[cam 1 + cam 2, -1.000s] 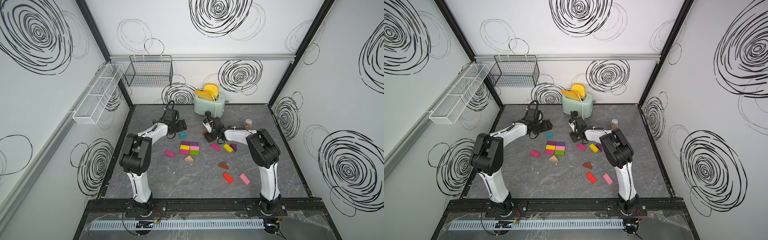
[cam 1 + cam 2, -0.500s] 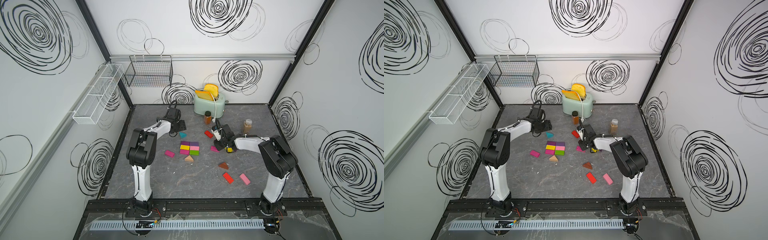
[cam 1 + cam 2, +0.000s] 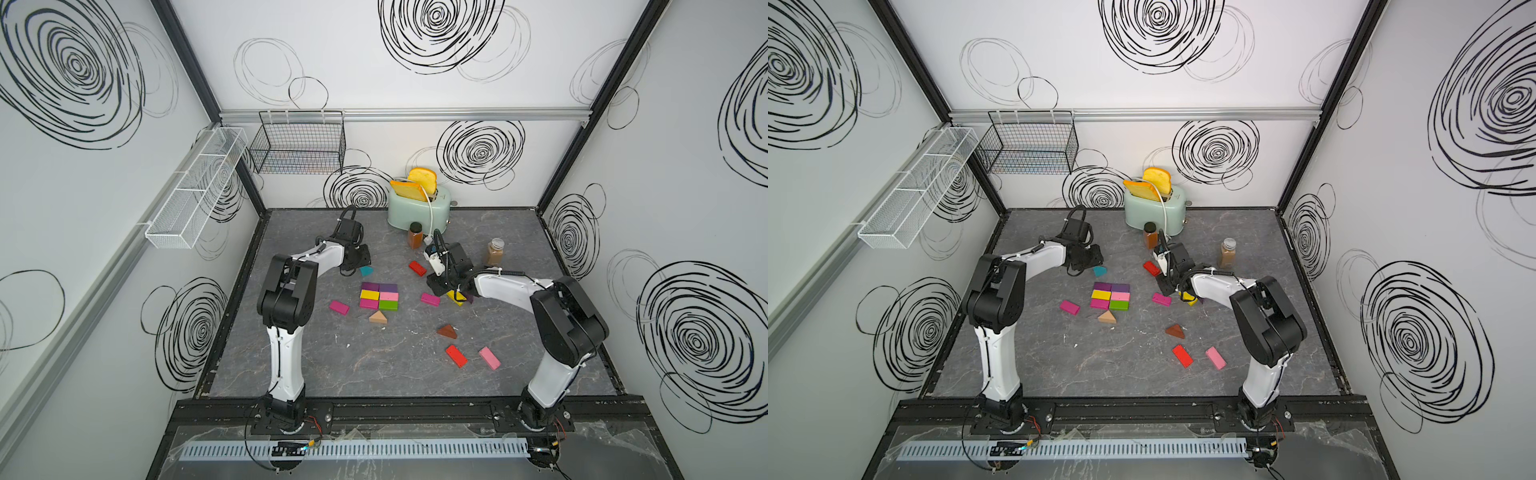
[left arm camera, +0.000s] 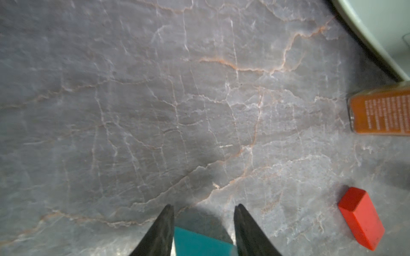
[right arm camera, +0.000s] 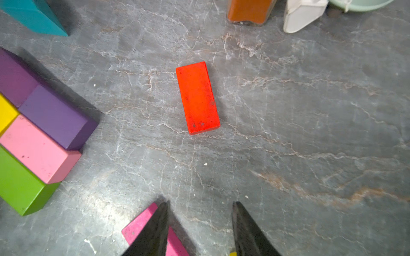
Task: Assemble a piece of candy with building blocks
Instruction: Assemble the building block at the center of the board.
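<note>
Left gripper (image 4: 204,206) was low toward the back of the table (image 3: 374,365), jaws drawn narrow on the teal wedge (image 4: 199,243). The wedge appeared to rest on the surface, near the six-brick slab (image 3: 379,296). Right gripper (image 5: 200,204) stood parted over bare stone, empty, with a magenta brick (image 5: 142,223) beside one finger and a red brick (image 5: 197,97) ahead. Blocks looked light, rigid, smooth-painted — likely slippery. Best pinched across flat parallel faces — never the wedge's slopes.

Blocks (image 3: 379,296) on table (image 3: 332,365), before toaster (image 3: 415,212)
</note>
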`<state>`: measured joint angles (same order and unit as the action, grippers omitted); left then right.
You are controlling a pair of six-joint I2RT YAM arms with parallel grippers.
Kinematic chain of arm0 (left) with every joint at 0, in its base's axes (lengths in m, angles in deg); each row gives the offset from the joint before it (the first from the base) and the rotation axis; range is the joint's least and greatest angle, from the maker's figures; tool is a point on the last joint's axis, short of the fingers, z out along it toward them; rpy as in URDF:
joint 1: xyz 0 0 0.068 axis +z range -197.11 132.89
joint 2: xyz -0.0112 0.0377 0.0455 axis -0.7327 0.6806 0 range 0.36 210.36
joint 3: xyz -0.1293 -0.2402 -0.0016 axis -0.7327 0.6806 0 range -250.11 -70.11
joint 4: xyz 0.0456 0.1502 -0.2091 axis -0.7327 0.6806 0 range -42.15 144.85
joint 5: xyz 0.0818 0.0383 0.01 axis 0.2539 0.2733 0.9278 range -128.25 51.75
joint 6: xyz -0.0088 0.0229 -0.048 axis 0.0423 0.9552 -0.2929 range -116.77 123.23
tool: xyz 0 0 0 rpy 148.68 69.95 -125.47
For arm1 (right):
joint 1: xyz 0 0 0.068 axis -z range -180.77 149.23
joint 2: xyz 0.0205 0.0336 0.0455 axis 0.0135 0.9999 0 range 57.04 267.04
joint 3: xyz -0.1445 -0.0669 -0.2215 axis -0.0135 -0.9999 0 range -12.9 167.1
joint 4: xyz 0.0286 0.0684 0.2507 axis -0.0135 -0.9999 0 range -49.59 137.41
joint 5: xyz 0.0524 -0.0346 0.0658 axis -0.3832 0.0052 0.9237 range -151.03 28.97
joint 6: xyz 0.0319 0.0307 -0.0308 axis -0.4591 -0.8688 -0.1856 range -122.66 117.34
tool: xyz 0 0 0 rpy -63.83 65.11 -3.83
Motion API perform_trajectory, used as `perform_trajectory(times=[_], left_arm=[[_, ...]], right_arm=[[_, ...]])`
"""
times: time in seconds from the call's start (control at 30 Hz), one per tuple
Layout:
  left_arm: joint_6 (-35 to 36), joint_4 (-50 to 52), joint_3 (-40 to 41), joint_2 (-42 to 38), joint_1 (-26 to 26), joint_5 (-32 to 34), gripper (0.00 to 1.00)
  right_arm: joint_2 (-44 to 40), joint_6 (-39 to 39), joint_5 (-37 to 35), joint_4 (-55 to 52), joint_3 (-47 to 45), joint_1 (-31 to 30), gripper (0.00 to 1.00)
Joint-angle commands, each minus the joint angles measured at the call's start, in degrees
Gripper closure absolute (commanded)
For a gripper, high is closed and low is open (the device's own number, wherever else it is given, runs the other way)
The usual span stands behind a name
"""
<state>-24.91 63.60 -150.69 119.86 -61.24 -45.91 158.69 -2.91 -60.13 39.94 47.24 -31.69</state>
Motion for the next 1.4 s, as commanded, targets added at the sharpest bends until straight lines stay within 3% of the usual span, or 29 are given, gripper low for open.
perform_trajectory(times=[0.0,0.33,0.63,0.97,1.37], left_arm=[[-2.1,-2.5,2.4,-1.6,-0.5,-2.2,0.53],[-5.1,-4.8,5.2,-3.0,-1.4,-4.7,0.61],[-9.6,-8.0,7.9,-5.1,-2.1,-8.0,0.61],[-12.2,-8.5,9.1,-7.7,-2.7,-7.8,0.55],[-9.1,-6.4,11.3,-11.5,-2.0,-6.2,0.51]], right_arm=[[-1.4,0.1,0.4,-1.3,0.2,0.2,0.5],[-1.9,0.3,0.5,-1.0,0.0,0.6,0.49],[-2.9,0.7,0.2,-0.7,-0.7,1.1,0.49],[-3.3,0.8,0.7,0.0,-1.3,1.2,0.49],[-4.0,3.5,5.1,-0.5,0.2,-1.2,0.47]])
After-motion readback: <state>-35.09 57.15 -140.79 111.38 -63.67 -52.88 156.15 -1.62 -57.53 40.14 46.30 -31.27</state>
